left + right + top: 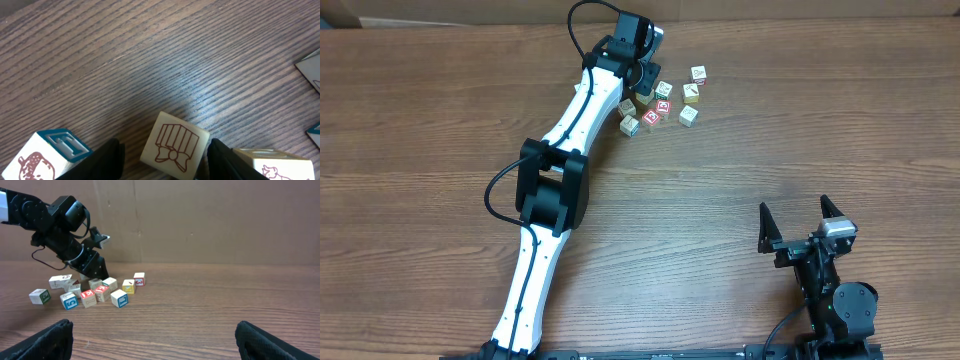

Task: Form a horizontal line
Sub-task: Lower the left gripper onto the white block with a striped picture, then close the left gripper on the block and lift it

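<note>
While the left arm [565, 150] stretches across the table [440, 120] to the cube pile, its left fingers [109, 161] are right down at wood level. They are spread either side of one cream cube [174, 145] with a striped, bow-tied drawing on its face. Look at the gaps: bare wood shows between that cube and one finger, and the other finger sits just beside it, so nothing is pinched. A blue-rimmed cube [47, 155] with an acorn-like drawing flanks the fingers on the open-gap side. Another pale cube [272, 162] sits on the opposite flank.

From overhead, the horizontal line [663, 104] is hardly a line at all. It is a short, crooked run of touching cubes, two of them showing red faces, near the middle of the table's far edge, just beside the left arm's tip. Loose cubes lie around it: one [698, 73] is nearest the far edge, and another [688, 115] sits just apart on the right side of the group.

Over by the near edge, toward the right corner, the right fingers [763, 214] stand spread wide. They are holding nothing, and they are well apart from every cube.
</note>
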`<state>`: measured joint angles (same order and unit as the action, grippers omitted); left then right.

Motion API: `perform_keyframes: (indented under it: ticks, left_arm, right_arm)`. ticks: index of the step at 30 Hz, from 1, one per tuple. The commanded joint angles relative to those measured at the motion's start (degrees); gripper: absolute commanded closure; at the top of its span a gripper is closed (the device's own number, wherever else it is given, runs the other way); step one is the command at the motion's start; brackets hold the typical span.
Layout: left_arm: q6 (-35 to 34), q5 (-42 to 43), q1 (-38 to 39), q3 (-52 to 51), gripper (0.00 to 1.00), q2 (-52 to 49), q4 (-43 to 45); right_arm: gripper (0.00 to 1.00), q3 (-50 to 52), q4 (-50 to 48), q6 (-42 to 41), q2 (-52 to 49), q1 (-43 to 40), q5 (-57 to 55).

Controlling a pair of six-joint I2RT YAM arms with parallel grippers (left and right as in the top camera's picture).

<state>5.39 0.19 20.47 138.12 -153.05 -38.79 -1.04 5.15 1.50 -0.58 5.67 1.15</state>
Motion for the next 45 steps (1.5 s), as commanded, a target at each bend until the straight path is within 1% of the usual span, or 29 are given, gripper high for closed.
perform_keyframes:
  ticks: [1,3,5,7,10,15,17,22,23,25,26,29,32,33,37,39,45]
  left_arm:
    - [1.0,-0.7,-0.7,-0.1,0.50,-2.2,0.5]
    - [1.0,-0.9,-0.7,-0.1,0.56,-2.2,0.7]
    - [0.3,-2.1,-0.7,-0.1,0.58,-2.2,1.0]
    - [-1.8,-5.0,-0.9,-0.1,0.59,-2.2,1.3]
    - [-4.2,-6.3,-1.1,-0.1,0.54,-2.2,1.6]
    - [-4.3,-6.1,-1.0,-0.1,0.52,-2.2,1.4]
    - [-4.3,-6.0,-1.0,-0.1,0.50,-2.2,1.3]
    - [-4.3,-3.7,-1.0,-0.1,0.49,-2.3,1.4]
    - [-4.3,-3.7,-1.0,-0.1,0.49,-2.3,1.6]
    - [-4.3,-3.7,-1.1,-0.1,0.61,-2.3,1.8]
    - [-4.3,-3.7,-1.1,-0.1,0.64,-2.3,1.8]
    - [-4.3,-3.6,-1.0,-0.1,0.63,-2.3,1.3]
    - [-4.3,-3.6,-1.0,0.0,0.66,-2.2,1.4]
    - [-4.3,-3.6,-0.9,0.1,0.64,-1.9,1.4]
    - [-4.3,-3.8,-0.9,1.6,0.64,-0.2,0.8]
    - [-4.4,-3.8,-0.9,2.3,0.66,1.5,0.2]
    - [-8.5,-3.8,-0.9,2.7,0.69,8.1,-1.7]
  right_arm:
    - [0.00,0.6,-0.3,0.3,0.3,0.2,0.0]
    - [0.00,0.6,-0.3,0.3,0.3,0.2,0.0]
    - [0.00,0.6,-0.3,0.3,0.3,0.2,0.0]
    - [0.00,0.6,-0.3,0.3,0.3,0.2,0.0]
    - [0.00,0.6,-0.3,0.3,0.3,0.2,0.0]
    - [0.00,0.6,-0.3,0.3,0.3,0.2,0.0]
    - [0.00,0.6,-0.3,0.3,0.3,0.2,0.0]
    - [0.00,0.6,-0.3,0.3,0.3,0.2,0.0]
    - [0.00,0.6,-0.3,0.3,0.3,0.2,0.0]
    - [0.00,0.6,-0.3,0.3,0.3,0.2,0.0]
    - [0.00,0.6,-0.3,0.3,0.3,0.2,0.0]
    - [0.00,0.6,-0.3,0.3,0.3,0.2,0.0]
    - [0.00,0.6,-0.4,0.3,0.3,0.2,0.0]
    - [0.00,0.6,-0.3,0.3,0.3,0.2,0.0]
    - [0.00,0.6,-0.3,0.3,0.3,0.2,0.0]
    - [0.00,0.6,-0.3,0.3,0.3,0.2,0.0]
    - [0.00,0.6,-0.3,0.3,0.3,0.2,0.0]
